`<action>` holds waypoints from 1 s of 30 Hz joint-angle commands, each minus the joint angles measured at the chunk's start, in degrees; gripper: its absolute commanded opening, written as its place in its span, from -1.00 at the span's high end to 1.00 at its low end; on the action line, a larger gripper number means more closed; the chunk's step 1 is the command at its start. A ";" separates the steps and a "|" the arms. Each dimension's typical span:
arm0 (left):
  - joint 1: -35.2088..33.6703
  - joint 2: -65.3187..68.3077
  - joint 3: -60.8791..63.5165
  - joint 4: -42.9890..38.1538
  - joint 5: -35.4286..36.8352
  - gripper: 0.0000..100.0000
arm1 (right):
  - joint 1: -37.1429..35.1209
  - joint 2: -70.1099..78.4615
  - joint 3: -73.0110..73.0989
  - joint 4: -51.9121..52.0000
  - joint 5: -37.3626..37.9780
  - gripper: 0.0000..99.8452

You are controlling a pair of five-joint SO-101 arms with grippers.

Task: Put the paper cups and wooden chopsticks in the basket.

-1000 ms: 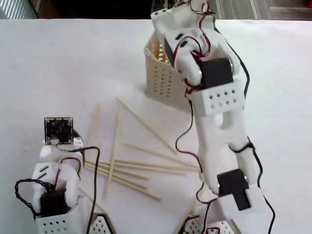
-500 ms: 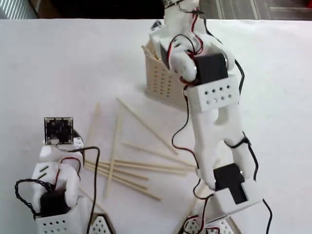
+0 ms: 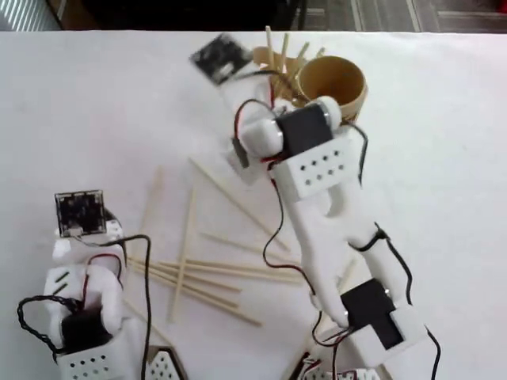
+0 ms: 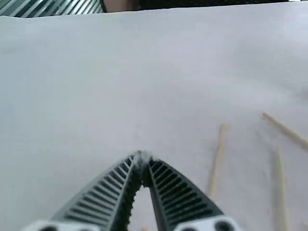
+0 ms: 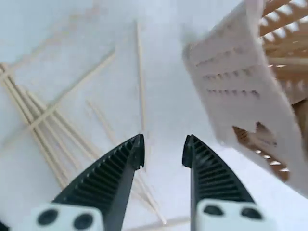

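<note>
On a white bench (image 3: 79,103), just beside the right fingers (image 5: 130,163) and off the outer face of one finger, stands the basket (image 5: 236,86) with its perforated white wall. Several chopsticks (image 3: 283,51) stand upright in it. A brown paper cup (image 3: 331,83) sits on the basket's far side from the fingers, apparently inside it, though the right arm (image 3: 325,229) hides where the two meet. The right fingers are spread apart with nothing between them, hanging above the bench, probably free for another pick. Ahead of and below their tips, the loose chopsticks (image 3: 214,273) lie flat on the bench, some bunched in a fan and others lying singly; none touches the fingers. Well apart from the basket, the left fingers (image 4: 142,161) are closed tip to tip on nothing, low over bare bench, likely parked to stay out of the way. A few loose chopsticks lie off to one side of them, near but untouched.
</note>
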 commanded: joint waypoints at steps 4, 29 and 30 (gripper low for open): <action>-1.71 -0.66 0.09 -2.81 0.26 0.95 | -2.86 -2.33 17.49 -5.58 2.55 0.67; -1.54 -0.66 0.09 -2.73 0.26 0.95 | -0.48 21.23 33.76 -38.55 11.96 0.99; -1.54 -0.66 0.09 -2.73 0.26 0.95 | -0.22 21.23 33.85 -37.58 13.27 0.96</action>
